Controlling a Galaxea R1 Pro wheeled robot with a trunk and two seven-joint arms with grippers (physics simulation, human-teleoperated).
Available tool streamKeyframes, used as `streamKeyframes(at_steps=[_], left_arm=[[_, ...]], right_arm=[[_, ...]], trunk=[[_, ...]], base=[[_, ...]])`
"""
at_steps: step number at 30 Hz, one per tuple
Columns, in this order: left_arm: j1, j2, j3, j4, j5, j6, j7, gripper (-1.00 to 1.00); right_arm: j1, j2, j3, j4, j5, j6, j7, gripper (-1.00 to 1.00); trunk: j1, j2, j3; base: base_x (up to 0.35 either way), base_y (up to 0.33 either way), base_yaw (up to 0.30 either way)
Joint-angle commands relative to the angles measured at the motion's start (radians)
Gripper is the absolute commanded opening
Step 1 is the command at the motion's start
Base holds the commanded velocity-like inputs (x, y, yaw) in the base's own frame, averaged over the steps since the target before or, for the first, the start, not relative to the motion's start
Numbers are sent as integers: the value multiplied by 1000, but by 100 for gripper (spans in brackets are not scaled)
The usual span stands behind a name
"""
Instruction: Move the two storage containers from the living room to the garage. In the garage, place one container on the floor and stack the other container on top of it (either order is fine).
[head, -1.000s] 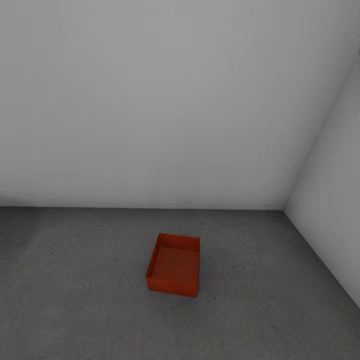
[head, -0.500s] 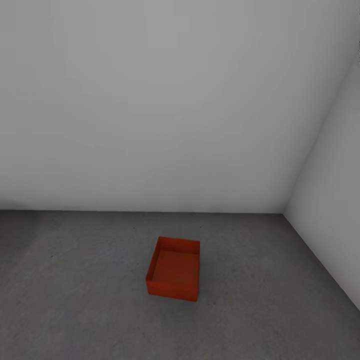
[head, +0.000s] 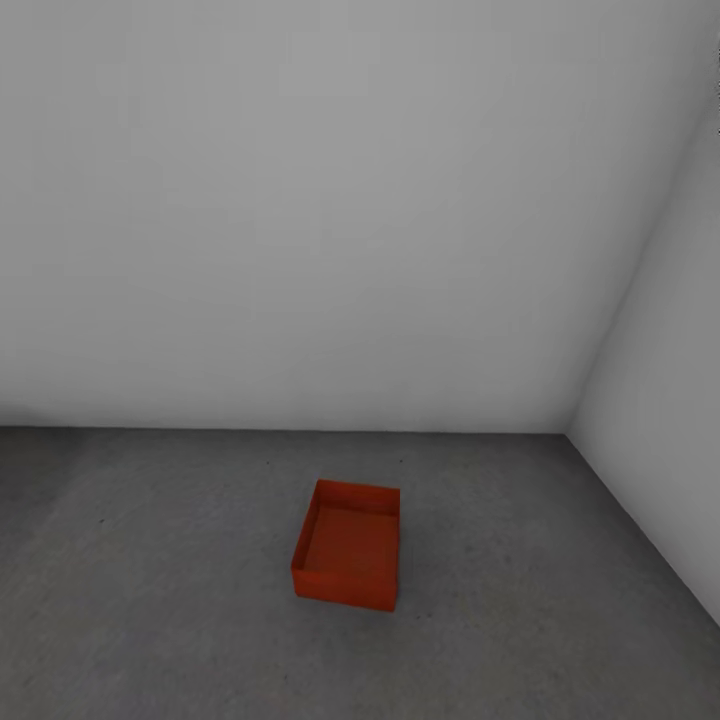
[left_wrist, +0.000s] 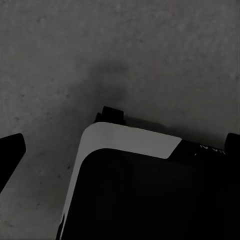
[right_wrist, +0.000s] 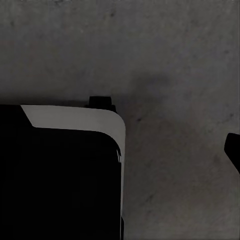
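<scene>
Here both wrist cameras look down at the floor (left_wrist: 150, 50), pincer states impossible to tell; one storage container (head: 347, 545) rests there.

The robot's base (left_wrist: 150, 195) is black with a rounded white-edged corner.

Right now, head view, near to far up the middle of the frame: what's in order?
Dark grey floor → orange-red storage container, open top up, sitting on it → more floor → pale back wall.
</scene>
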Motion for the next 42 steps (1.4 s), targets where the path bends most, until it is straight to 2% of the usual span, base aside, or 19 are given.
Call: streamKeyframes(at_steps=[1,8,15,20,42], left_arm=[[0,0,8,1,0,-3,1,100],[5,-2,6,1,-3,-2,1,100],[26,-26,6,1,-4,-3,1,100],[30,-29,6,1,-3,-3,1,100],[31,-19,5,-1,-8,-21,1,100]], right_arm=[[-1,0,8,3,-5,-5,-2,100],[-1,1,9,3,-5,-5,-2,100],[-1,1,10,3,-5,-5,-2,100],[-1,1,10,3,-5,-5,-2,100],[-1,-1,9,3,-5,-5,-2,100]], trunk=[[0,-1,1],[0,-1,12],[0,-1,23],[0,-1,30],[0,-1,65]], base=[[0,0,0],[0,0,0],[0,0,0],[0,0,0],[0,0,0]])
